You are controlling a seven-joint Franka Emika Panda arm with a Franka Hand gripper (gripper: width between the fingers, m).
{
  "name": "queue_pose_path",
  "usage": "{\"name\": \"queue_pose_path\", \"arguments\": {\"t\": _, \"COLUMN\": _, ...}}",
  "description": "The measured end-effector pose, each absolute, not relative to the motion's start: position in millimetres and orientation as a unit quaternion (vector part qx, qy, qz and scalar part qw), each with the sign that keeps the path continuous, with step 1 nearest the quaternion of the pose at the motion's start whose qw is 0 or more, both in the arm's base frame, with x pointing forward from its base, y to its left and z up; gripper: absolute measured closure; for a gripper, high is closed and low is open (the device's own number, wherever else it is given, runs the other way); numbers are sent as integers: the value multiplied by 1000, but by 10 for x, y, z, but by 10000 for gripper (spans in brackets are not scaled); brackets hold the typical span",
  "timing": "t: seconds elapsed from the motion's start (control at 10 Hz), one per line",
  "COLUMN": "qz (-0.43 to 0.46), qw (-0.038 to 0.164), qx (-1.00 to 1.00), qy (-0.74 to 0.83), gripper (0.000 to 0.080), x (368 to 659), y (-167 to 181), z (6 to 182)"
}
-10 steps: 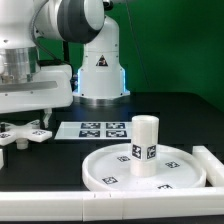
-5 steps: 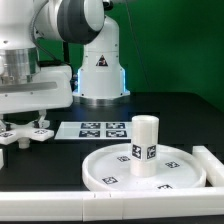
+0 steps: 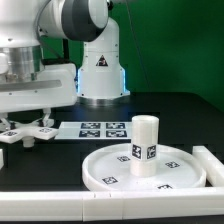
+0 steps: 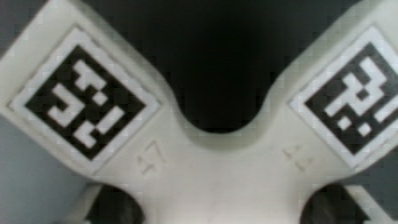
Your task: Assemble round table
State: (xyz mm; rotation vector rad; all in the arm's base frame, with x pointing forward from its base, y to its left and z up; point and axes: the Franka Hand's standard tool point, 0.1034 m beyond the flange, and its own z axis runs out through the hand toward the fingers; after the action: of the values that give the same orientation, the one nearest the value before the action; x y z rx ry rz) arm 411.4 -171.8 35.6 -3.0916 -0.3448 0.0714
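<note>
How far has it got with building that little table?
Looks done: the short leg stands upright in the middle of the round disc; how firmly it is fixed I cannot tell. In hand: the gripper is down over the cross-shaped foot piece, at the exterior view's left; it grips the piece. Left: the foot piece is not yet on the leg.

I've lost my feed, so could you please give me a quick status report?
Gripper low on cross-shaped foot piece, gripping it. Leg upright on disc. Marker board flat nearby, nothing obstructing.
</note>
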Motion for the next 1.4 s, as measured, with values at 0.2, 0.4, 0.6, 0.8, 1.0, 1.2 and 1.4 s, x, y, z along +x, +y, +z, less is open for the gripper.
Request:
{"name": "queue_pose_path", "arguments": {"t": 0.2, "qz": 24, "qw": 23, "qx": -995, "qy": -95, "gripper": 357, "x": 4171, "y": -1551, "z": 439}}
{"name": "queue_pose_path", "arguments": {"t": 0.4, "qz": 27, "qw": 34, "qx": -997, "qy": -59, "gripper": 357, "x": 4288, "y": -1202, "z": 592}}
{"name": "queue_pose_path", "arguments": {"t": 0.6, "qz": 29, "qw": 39, "qx": -998, "qy": -48, "gripper": 357, "x": 4410, "y": -928, "z": 678}}
{"name": "queue_pose_path", "arguments": {"t": 0.8, "qz": 22, "qw": 32, "qx": -997, "qy": -66, "gripper": 357, "x": 4437, "y": -930, "z": 615}}
{"name": "queue_pose_path", "arguments": {"t": 1.0, "qz": 23, "qw": 30, "qx": -998, "qy": -58, "gripper": 357, "x": 4296, "y": -1068, "z": 497}}
{"name": "queue_pose_path", "arguments": {"t": 1.2, "qz": 23, "qw": 30, "qx": -997, "qy": -61, "gripper": 357, "x": 4299, "y": -1063, "z": 487}}
{"name": "queue_pose_path", "arguments": {"t": 1.4, "qz": 32, "qw": 36, "qx": -998, "qy": -49, "gripper": 357, "x": 4432, "y": -863, "z": 646}}
